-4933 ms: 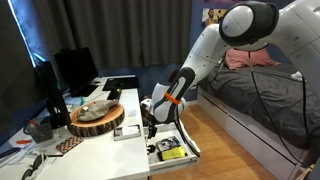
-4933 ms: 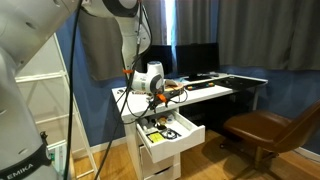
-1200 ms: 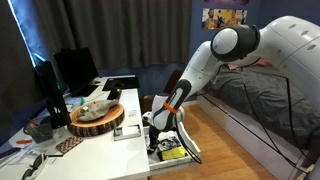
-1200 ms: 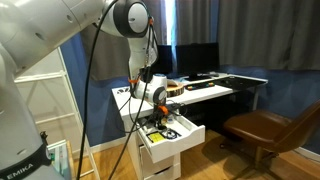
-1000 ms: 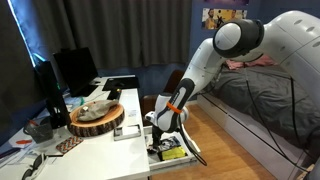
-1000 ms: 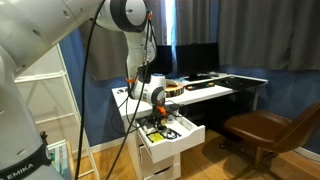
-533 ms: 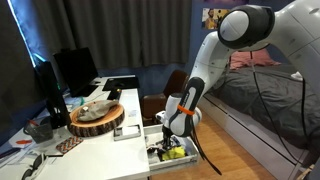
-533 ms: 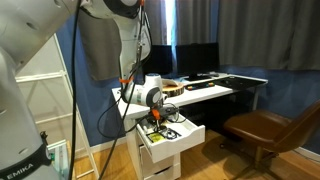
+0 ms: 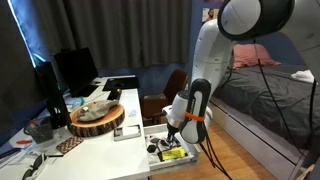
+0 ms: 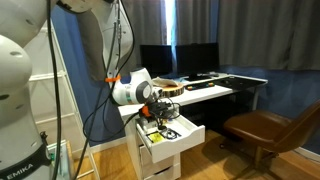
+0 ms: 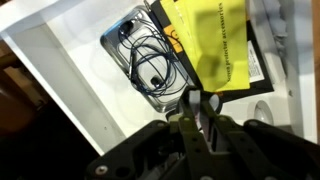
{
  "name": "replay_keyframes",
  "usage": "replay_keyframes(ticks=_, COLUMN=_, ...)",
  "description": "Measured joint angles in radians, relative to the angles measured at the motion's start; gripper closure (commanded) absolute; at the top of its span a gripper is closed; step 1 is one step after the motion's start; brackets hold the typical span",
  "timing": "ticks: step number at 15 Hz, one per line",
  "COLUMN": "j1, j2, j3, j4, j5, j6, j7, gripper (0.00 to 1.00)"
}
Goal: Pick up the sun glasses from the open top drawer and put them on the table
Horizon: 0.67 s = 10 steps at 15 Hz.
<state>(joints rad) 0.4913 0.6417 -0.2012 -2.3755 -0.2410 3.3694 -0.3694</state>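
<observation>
The top drawer (image 9: 190,153) (image 10: 188,133) (image 11: 60,95) stands pulled out under the white table (image 9: 132,128) (image 10: 205,93). In the wrist view a thin black looped thing, which I take for earphones (image 11: 150,62), lies in a clear tray inside the drawer. A flat yellow-and-black object (image 11: 215,45) (image 9: 173,153) lies beside it. My gripper (image 11: 200,102) (image 9: 171,135) (image 10: 157,118) hangs just above the drawer, between the two, with its fingers closed on something.
A round wooden slab (image 9: 97,118) with clutter sits on the table, with monitors (image 9: 72,68) (image 10: 195,58) behind. A brown chair (image 10: 262,130) stands near the drawer. A bed (image 9: 275,100) lies beyond the arm. The drawer walls close in around the gripper.
The arm's upper links have swung up and across, and the wrist has shifted a little over the drawer. The fingers have closed and now hold something from the drawer.
</observation>
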Motion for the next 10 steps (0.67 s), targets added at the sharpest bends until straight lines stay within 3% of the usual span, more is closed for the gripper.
replay_keyframes(ticks=6, j1=0.446, j2=-0.015, j3=-0.34, j4=-0.111, j5=0.286, j6=0.107, j7=0.001, gripper=0.97)
replay_keyframes(ticks=10, j1=0.744, j2=0.034, j3=-0.529, j4=-0.149, j5=0.512, j6=0.125, j7=-0.088, gripper=0.97)
